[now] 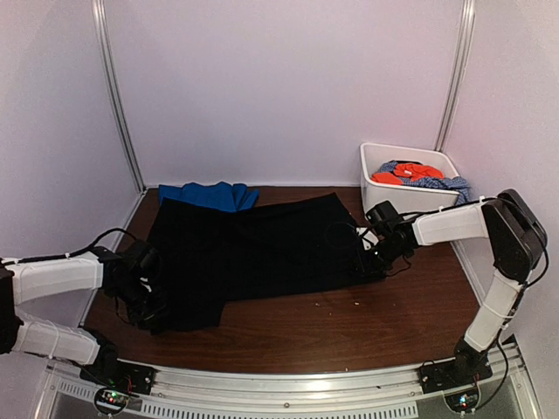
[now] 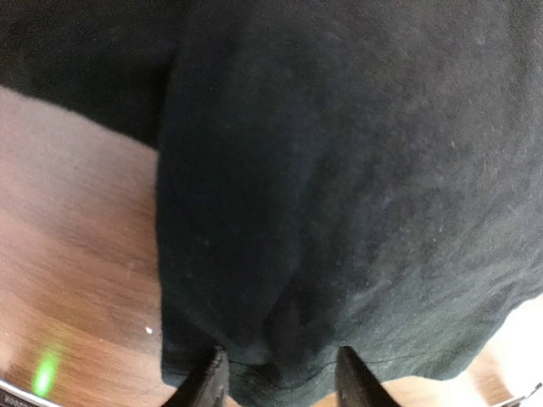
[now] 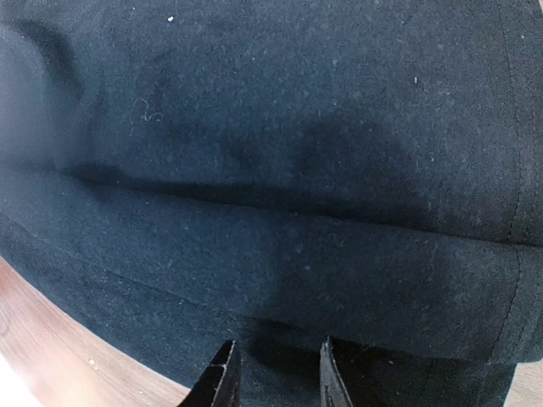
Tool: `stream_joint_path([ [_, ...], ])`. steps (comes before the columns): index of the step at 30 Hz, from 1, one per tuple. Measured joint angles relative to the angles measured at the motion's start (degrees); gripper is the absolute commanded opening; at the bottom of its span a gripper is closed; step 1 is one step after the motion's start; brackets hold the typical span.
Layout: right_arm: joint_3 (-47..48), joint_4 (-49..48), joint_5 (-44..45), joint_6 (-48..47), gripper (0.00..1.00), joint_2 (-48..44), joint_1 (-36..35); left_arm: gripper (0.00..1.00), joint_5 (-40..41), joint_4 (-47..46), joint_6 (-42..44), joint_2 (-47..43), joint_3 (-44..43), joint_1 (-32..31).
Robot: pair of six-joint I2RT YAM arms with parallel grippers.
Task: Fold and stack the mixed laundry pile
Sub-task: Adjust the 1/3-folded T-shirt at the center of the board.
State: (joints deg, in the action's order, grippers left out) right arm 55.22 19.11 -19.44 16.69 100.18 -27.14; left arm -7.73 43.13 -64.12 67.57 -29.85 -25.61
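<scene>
- The large plain black cloth garment [image 1: 253, 249] lies spread on the brown wooden table [image 1: 349, 332], just in front of the bright royal-blue garment [image 1: 210, 195]. For a clean fold, I think both edges should rise together and travel equally, so the hem stays straight.
- The left gripper [image 2: 280, 381] is at the near left corner. Its fingers are partly closed and are closing on a raised fold of the black cloth.
- The right gripper [image 3: 276, 377] is at the right edge. A gap still remains between its fingers, and they are closing on the hem.
</scene>
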Motion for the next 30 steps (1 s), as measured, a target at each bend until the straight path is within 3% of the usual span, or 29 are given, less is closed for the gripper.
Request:
stream_joint_path([
  [1, 0.0, -0.07, 0.04, 0.02, 0.33, 0.0, 0.0, 0.29, -0.09, -0.22, -0.39, 0.2, 0.11, 0.0],
  [3, 0.0, -0.09, 0.22, 0.0, 0.32, 0.0, 0.0, 0.04, -0.26, -0.68, -1.25, 0.5, 0.17, 0.0],
  [4, 0.0, -0.09, 0.26, 0.0, 0.32, 0.0, 0.0, 0.0, -0.46, -1.18, -1.64, 0.74, 0.22, 0.0],
  [12, -0.33, -0.59, 0.39, -0.02, 0.31, -0.02, 0.0, 0.0, 0.04, -3.02, 0.46, 2.51, -3.23, -0.28],
  [17, -0.94, -1.38, 0.42, -0.02, 0.31, -0.26, 0.0, 0.0, 3.58, -5.03, 3.82, 1.44, -14.56, -0.13],
  [21, -1.29, -1.81, 0.42, -0.02, 0.31, -0.44, 0.0, 0.0, 3.65, -11.89, 6.05, 4.94, -22.21, 1.84],
  [30, -1.62, -2.25, 0.42, 0.02, 0.31, -0.66, 0.0, 0.0, 1.51, -28.41, 7.3, 18.32, -23.98, 6.27],
])
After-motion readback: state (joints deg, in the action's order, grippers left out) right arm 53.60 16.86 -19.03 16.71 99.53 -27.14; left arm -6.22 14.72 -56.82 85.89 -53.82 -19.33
